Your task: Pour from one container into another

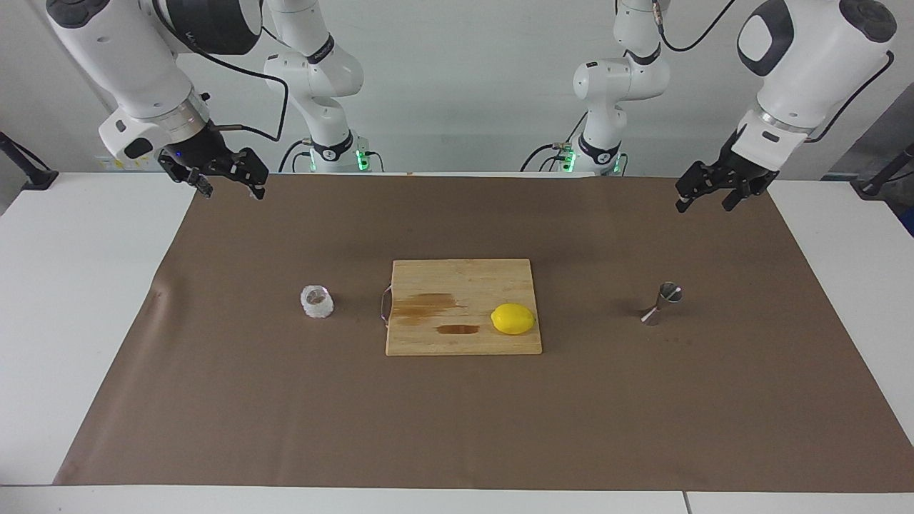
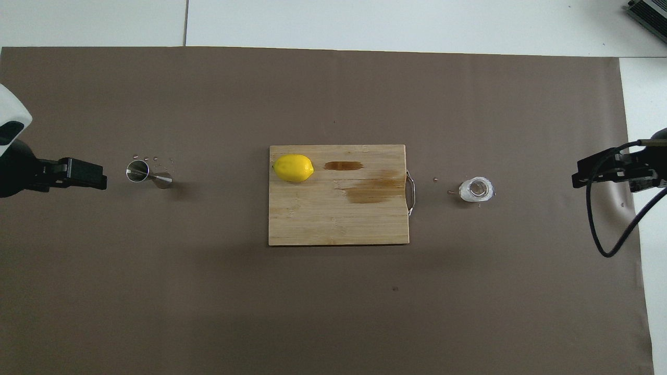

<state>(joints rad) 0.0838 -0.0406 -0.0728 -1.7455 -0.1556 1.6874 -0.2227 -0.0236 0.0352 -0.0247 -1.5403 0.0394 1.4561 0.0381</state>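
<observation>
The small clear bumpy glass cup [image 1: 317, 302] [image 2: 476, 190] stands upright on the brown mat toward the right arm's end. The steel hourglass jigger [image 1: 660, 304] [image 2: 148, 174] stands upright toward the left arm's end. My left gripper [image 1: 705, 205] [image 2: 96, 177] hangs open in the air over the mat at its own end, apart from the jigger and holding nothing. My right gripper [image 1: 233, 193] [image 2: 583, 174] waits open and empty over the mat's edge at its end, well away from the cup.
A wooden cutting board [image 1: 464, 275] [image 2: 312, 224] with a metal handle and dark wet stains lies mid-mat between the two containers. A yellow lemon [image 1: 513, 318] [image 2: 293, 167] rests on it. Small droplets dot the mat beside the jigger and the cup.
</observation>
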